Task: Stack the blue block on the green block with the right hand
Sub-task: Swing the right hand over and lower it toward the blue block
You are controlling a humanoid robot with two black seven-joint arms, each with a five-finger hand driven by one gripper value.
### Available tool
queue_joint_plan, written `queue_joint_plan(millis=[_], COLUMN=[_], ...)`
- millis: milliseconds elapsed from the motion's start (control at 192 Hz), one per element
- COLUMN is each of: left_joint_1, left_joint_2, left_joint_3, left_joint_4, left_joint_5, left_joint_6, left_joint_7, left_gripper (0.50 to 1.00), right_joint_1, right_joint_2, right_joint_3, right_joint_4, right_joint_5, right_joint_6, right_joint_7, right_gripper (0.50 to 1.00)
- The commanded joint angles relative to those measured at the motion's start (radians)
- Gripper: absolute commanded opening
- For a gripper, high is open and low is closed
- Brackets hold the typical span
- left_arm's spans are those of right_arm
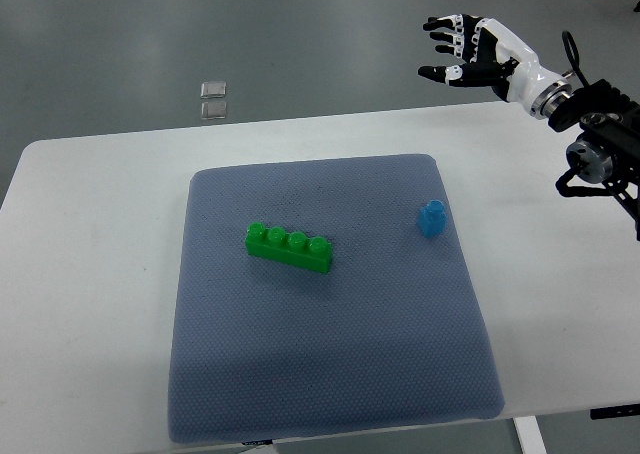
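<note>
While approaching, right hand [470, 54] fingers [440, 36] spread and empty, blue block [431, 218] well below them, green block [290, 248] beyond; next, descend and grasp.

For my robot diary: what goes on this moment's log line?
right hand: open, raised | blue block: on mat | green block: bare | stack: pending
</note>
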Motion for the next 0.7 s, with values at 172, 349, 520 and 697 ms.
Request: queue_joint_plan(millis=[172,349,520,697], left_joint_1=[0.0,0.0,0.0,0.0], left_joint_2=[0.0,0.0,0.0,0.0], left_joint_3=[0.0,0.0,0.0,0.0], left_joint_4=[0.0,0.0,0.0,0.0], left_joint_5=[0.0,0.0,0.0,0.0], left_joint_6=[0.0,0.0,0.0,0.0], left_joint_7=[0.0,-0.001,0.0,0.0], left_gripper=[1.0,1.0,1.0,1.0], right_joint_1=[0.097,0.154,0.172,0.183], right_joint_2=[-0.138,-0.149,-0.133,-0.11], right_joint_3=[-0.09,-0.131,-0.223,-0.317], right_joint_4=[0.159,0.241,0.277,0.279], right_joint_5=[-0.456,-0.703,-0.862,-0.886], right_joint_6=[0.095,0.135,0.152,0.152], right_joint_7=[0.002,0.002,-0.002,-0.013], right_gripper=[0.913,0.913,0.913,0.913])
